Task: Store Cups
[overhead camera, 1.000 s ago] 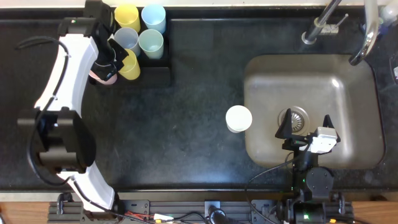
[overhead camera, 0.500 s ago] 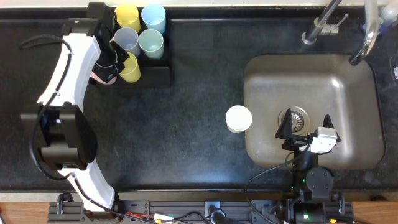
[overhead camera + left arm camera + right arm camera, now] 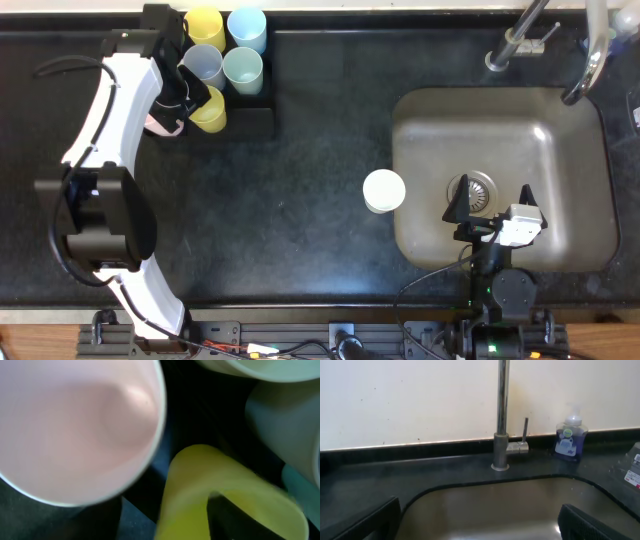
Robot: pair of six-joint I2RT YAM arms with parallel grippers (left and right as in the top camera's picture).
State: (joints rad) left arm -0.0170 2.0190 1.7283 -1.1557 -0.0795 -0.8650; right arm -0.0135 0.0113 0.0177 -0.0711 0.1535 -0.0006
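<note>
Plastic here looks light, thin and slick, so the white cup, on the counter just beside the sink, wants a gentle rim pinch; right jaws hang released over the sink, while left jaws by the rack are partly open, though whether they are moving cannot be told.

Counter: dark speckled stone, running the full width of the scene.
Far left: a black tray sits at the far edge, with cups standing in it.
Middle: one white cup on its own, just beside the sink's left rim.
Right: a steel sink, set into the counter.
Far right: the faucet behind the sink, and a soap bottle to its right.
</note>
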